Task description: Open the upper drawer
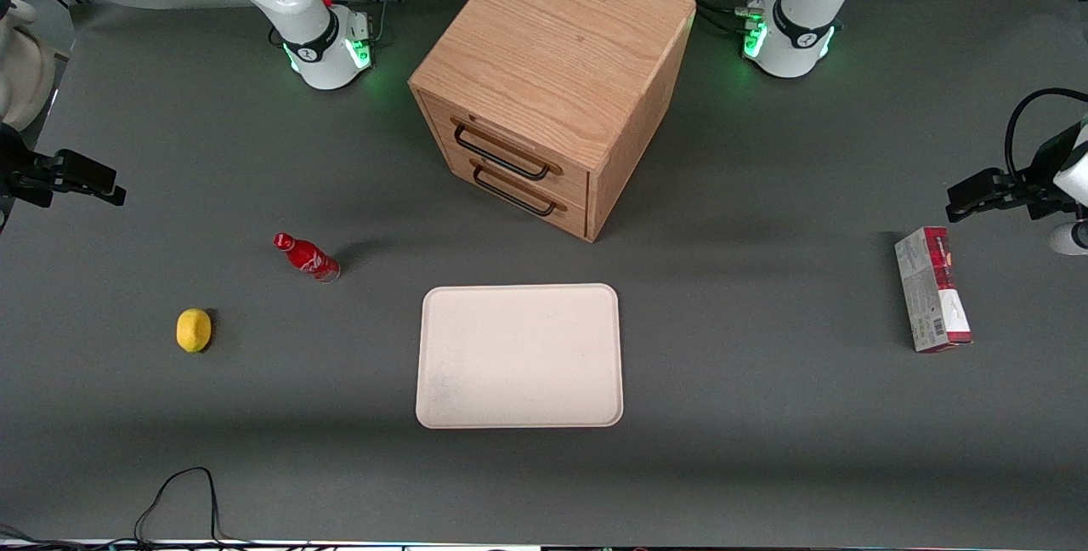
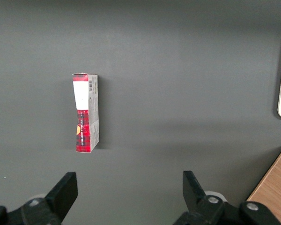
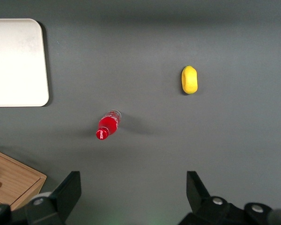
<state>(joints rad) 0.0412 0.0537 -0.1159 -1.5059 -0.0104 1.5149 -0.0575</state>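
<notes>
**Upper drawer shut; gripper idle at table end**

Upper drawer [image 1: 501, 143]: topmost of 2 light-oak fronts on the wooden cabinet [image 1: 557, 49], w/ long black wire handle [image 1: 501, 153]. Front sits flush w/ cabinet face, i.e. closed. Lower drawer [image 1: 523, 187] directly beneath, same look, also flush.

Table [image 1: 765, 415]: dark grey mat, carries everything. Cabinet stands at mid-table, farther from front camera than the tray, turned at an angle so the drawer fronts face toward the working arm's end.

Tray [image 1: 518, 355]: pale rectangular, rounded corners, nearer front camera than cabinet, nothing on it.

Carton [image 1: 932, 289]: red/grey box lying toward parked arm's end of table.

Gripper [image 3: 133, 192]: hovers above table at working arm's end, well apart from cabinet; fingers [image 3: 68, 190] spread wide, nothing between them. Wrist view looks down on bottle, lemon, tray corner, cabinet corner.

Bottle [image 1: 308, 257]: small, red, upright, between cabinet and lemon.

Lemon [image 1: 194, 330]: yellow, near bottle, closer to front camera.
</notes>
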